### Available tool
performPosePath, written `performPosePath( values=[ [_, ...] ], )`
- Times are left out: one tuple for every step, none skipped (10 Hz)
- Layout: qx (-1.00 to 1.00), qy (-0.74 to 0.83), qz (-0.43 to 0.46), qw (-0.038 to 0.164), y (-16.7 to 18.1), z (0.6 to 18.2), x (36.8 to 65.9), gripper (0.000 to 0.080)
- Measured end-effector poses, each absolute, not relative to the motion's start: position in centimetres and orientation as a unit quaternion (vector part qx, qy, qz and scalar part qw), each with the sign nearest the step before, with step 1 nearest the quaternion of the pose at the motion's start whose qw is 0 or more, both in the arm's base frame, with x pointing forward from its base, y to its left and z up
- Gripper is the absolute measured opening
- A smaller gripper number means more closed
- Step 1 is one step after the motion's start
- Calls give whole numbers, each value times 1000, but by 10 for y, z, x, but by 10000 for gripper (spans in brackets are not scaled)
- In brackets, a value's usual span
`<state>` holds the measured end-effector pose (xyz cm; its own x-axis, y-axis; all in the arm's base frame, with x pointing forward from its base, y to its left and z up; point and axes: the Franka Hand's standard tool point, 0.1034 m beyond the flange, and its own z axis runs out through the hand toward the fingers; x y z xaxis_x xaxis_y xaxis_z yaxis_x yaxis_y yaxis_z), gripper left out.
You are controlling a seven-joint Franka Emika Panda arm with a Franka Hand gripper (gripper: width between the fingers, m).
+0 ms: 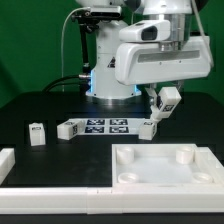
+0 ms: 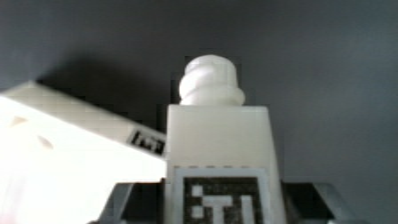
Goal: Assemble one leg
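My gripper (image 1: pixel 166 104) is shut on a leg (image 1: pixel 168 99), a small white block with a black-and-white tag, and holds it in the air above the table, beyond the far edge of the large white square panel (image 1: pixel 165 165). In the wrist view the leg (image 2: pixel 219 135) fills the middle, its rounded peg end pointing away, its tag between my dark fingers (image 2: pixel 135 200). A second leg (image 1: pixel 38 133) lies on the table at the exterior view's left.
The marker board (image 1: pixel 105 126) lies in the middle of the black table in front of the arm's base. White border rails (image 1: pixel 50 187) run along the front and front left. A white part (image 2: pixel 63 125) shows in the wrist view to the left of the held leg.
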<state>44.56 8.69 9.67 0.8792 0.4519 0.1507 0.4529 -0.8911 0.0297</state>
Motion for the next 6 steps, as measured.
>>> performPosePath(
  values=[
    [-964, -237, -120, 3, 82, 97, 447, 290],
    [-966, -229, -119, 4, 82, 95, 444, 290],
    [-976, -199, -90, 9, 91, 102, 447, 290],
    [-980, -179, -86, 16, 95, 104, 457, 290],
    [-983, -160, -85, 24, 95, 98, 468, 290],
    [-983, -158, -87, 28, 97, 93, 481, 290]
  ],
)
